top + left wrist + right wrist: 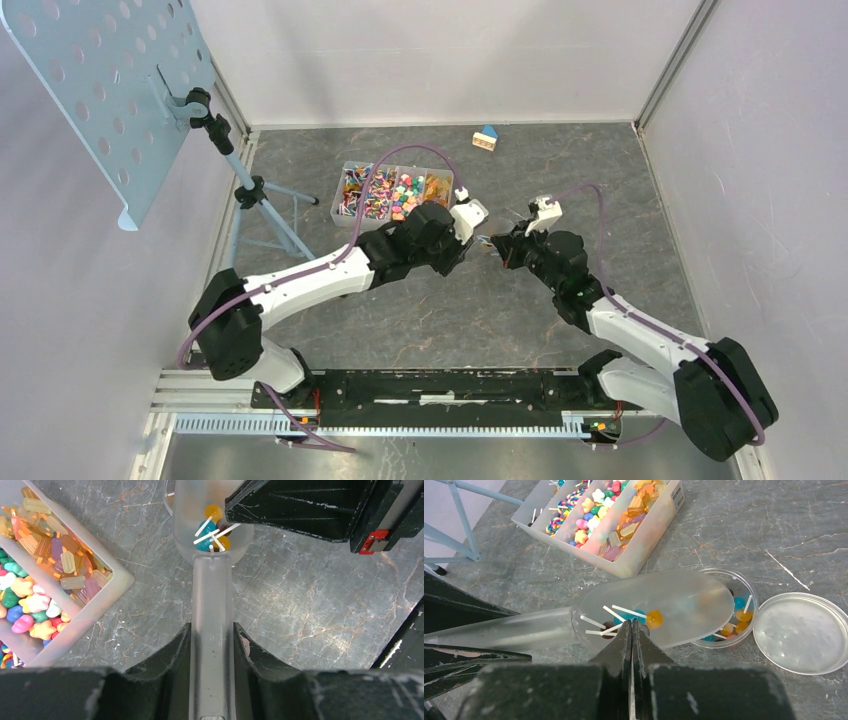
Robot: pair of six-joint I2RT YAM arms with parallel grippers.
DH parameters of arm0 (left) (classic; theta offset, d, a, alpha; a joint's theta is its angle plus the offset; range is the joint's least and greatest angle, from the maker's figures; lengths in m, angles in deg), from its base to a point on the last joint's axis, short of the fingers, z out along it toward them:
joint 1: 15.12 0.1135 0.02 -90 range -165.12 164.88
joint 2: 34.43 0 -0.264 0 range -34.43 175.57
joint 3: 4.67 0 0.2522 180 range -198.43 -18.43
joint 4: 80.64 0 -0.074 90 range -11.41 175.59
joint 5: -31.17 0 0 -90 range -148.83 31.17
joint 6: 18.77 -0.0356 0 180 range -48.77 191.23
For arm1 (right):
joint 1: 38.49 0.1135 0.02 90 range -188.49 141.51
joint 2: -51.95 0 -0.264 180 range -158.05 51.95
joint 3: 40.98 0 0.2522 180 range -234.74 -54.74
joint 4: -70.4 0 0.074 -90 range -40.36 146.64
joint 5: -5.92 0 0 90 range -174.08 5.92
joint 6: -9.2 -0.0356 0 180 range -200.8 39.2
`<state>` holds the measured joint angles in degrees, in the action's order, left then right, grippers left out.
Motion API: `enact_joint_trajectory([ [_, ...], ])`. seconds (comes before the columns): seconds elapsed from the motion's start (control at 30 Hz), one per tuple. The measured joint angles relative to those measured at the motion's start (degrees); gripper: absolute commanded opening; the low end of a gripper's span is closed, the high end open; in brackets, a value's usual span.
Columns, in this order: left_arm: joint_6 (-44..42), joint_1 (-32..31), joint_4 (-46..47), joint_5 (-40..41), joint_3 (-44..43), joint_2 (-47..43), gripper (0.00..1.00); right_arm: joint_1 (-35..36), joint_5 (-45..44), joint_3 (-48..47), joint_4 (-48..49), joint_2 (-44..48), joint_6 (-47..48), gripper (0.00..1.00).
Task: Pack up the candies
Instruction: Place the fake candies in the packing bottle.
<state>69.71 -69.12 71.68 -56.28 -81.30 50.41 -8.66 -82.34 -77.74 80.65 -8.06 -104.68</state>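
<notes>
I keep the left gripper [212,635] clamped on the handle of the scoop [684,600], its lip over the round tub [755,597], and the right gripper [631,627] pinched fully together among the candies [651,619] lying just short of the tub, so I judge a slow rake tubward, with little tilt, is best.

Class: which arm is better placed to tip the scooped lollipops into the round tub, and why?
Left. The left fingers clamp the scoop by its handle, its mouth above the tub. The right fingers are shut, tips among the lollipops.
</notes>
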Motion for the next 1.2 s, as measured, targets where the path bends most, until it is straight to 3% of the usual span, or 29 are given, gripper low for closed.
enact_joint_trajectory([
  [0.5, 0.15, 2.25, -1.09, -1.66, -4.76, 5.6, 0.02, -0.26, -0.9, 0.0, 6.71, -9.62, 0.24, 0.0],
  [1.2, -0.04, 2.56, -6.27, -1.62, -12.41, 8.55, 0.02, -0.7, -1.75, 0.0, 10.29, -12.9, 1.01, 0.0],
])
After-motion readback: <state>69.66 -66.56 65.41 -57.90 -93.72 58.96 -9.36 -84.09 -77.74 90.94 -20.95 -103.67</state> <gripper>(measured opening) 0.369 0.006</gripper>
